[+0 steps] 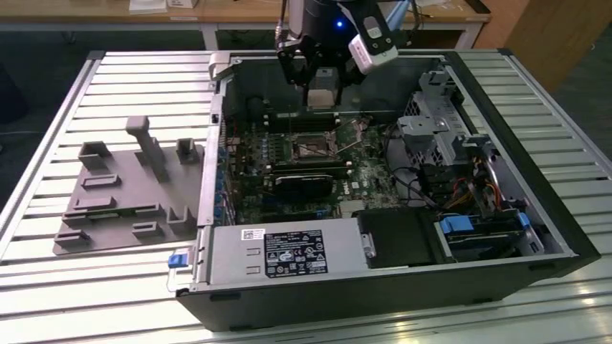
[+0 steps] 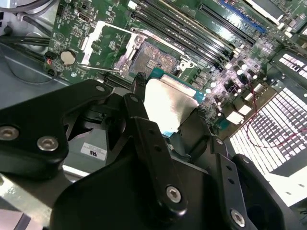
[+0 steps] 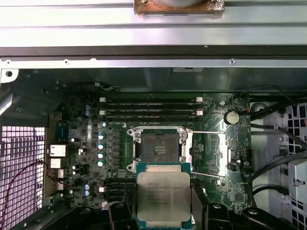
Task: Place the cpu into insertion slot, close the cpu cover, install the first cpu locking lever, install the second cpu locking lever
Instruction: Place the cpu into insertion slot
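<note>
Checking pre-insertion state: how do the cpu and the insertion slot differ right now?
The cpu is held in the gripper, off the board; the insertion slot sits fixed on the green motherboard, empty. The cpu shows a pale metal top; the insertion slot shows a dark centre with a shiny rim. Both are square and look similar in outline.

Silvery-beige, teal-edged cpu (image 3: 163,194); dark-centred insertion slot (image 3: 158,146)

A robotics lab or workshop: an opened desktop computer case (image 1: 383,308), its green motherboard (image 3: 218,143) exposed, lies on a slatted metal workbench (image 1: 86,301) beneath a robot arm (image 1: 311,18), beside a grey moulded fixture tray (image 1: 115,208), with wooden-topped tables (image 1: 239,13) standing behind
</note>
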